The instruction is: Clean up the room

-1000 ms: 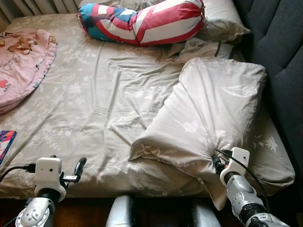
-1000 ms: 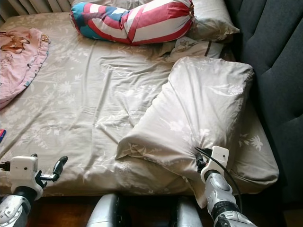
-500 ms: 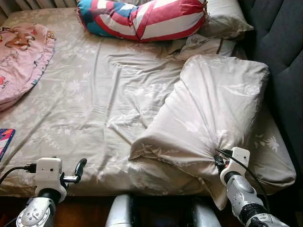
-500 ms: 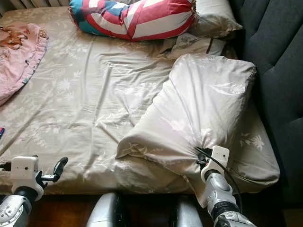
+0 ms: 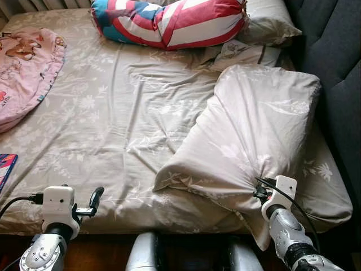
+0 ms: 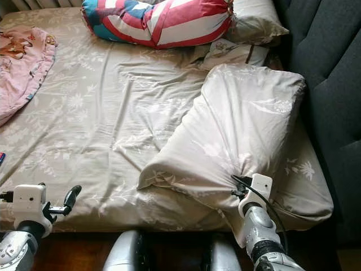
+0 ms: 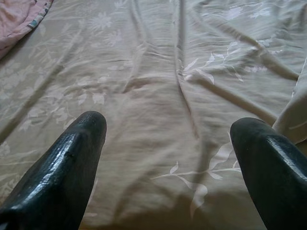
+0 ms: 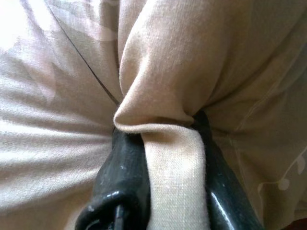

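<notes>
A large beige pillow (image 5: 254, 135) with a pale leaf print lies slanted on the right half of the bed. My right gripper (image 5: 258, 193) is shut on a pinched fold of its near edge; in the right wrist view the cloth (image 8: 168, 129) bunches between the two black fingers (image 8: 120, 182). My left gripper (image 5: 93, 204) hovers open at the bed's near left edge, over the bare sheet (image 7: 158, 120) with nothing between its fingers (image 7: 62, 167).
A red, white and blue bolster (image 5: 169, 22) and two more beige pillows (image 5: 265, 25) lie along the far side of the bed. A pink blanket (image 5: 22, 73) covers the far left. A colourful book (image 5: 5, 169) pokes in at the left edge. A dark padded headboard (image 5: 338, 73) runs along the right.
The camera has dipped slightly, shifting the scene up in the picture. Both grippers hold their places, the right one still pinching the pillow.
</notes>
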You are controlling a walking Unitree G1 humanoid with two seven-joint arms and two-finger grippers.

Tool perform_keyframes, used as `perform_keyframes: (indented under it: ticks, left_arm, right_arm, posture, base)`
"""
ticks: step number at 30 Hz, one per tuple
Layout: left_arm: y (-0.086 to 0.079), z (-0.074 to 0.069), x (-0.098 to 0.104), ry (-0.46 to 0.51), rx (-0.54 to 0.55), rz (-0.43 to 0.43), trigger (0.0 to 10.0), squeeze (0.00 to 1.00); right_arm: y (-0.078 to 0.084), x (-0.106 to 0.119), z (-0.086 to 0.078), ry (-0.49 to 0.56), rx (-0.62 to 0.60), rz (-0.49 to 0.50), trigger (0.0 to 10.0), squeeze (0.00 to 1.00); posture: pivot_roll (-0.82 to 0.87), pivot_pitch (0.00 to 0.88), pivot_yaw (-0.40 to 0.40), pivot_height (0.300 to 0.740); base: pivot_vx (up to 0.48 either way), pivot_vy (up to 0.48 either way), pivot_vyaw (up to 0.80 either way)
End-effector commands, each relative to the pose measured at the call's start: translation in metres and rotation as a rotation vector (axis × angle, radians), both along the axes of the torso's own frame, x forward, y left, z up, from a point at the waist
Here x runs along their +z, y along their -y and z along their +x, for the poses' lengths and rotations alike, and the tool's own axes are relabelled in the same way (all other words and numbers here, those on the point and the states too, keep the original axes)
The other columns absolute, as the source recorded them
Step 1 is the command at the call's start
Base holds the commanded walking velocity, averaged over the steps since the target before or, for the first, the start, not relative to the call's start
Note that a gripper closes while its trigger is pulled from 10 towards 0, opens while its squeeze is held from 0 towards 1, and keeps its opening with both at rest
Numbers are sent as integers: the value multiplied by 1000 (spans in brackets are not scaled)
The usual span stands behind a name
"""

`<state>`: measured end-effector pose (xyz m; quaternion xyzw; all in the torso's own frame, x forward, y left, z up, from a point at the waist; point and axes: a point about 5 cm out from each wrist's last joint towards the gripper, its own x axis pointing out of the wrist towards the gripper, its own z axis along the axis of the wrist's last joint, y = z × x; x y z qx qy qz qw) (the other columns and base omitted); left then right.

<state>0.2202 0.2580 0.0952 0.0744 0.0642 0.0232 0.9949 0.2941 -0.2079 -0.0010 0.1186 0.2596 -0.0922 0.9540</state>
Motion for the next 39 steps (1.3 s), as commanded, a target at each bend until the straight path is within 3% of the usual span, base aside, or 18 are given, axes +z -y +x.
perform_keyframes:
  ticks: [1,30,31,32,33,34,36,39]
  left_arm:
    - [-4,-3,-3,-19,26,-6,10000,0]
    - [-4,-2,-3,-18,27,-6,10000,0]
    - [0,21,-11,0,40,-34,10000,0]
    - [6,40,-15,14,44,-55,10000,0]
    - [6,40,-15,14,44,-55,10000,0]
    - [14,59,-18,26,44,-76,10000,0]
    - [13,61,-19,26,50,-82,10000,0]
    - [12,62,-20,26,55,-85,10000,0]
  right_arm:
    - [-13,-31,-29,-164,21,34,0,0]
    - [-12,-30,-29,-162,19,32,0,0]
    - [16,-12,-15,-110,-81,-76,10000,0]
    - [48,9,-5,-48,-198,-185,10000,0]
    - [48,9,-5,-48,-198,-185,10000,0]
    - [85,39,3,31,-337,-306,10000,0]
    - [104,55,4,74,-390,-371,10000,0]
    - [113,62,4,93,-416,-395,10000,0]
  posture:
    - [171,260,71,640]
    - [170,257,70,640]
    - [44,11,31,640]
    - [34,0,30,640]
    - [34,0,30,640]
    - [24,0,30,640]
    - [13,0,28,640]
    - [6,0,28,640]
  base:
    - [0,0,0]
    - [0,0,0]
    - [0,0,0]
    - [0,0,0]
    - [0,0,0]
    - [0,0,0]
    - [0,0,0]
    - [0,0,0]
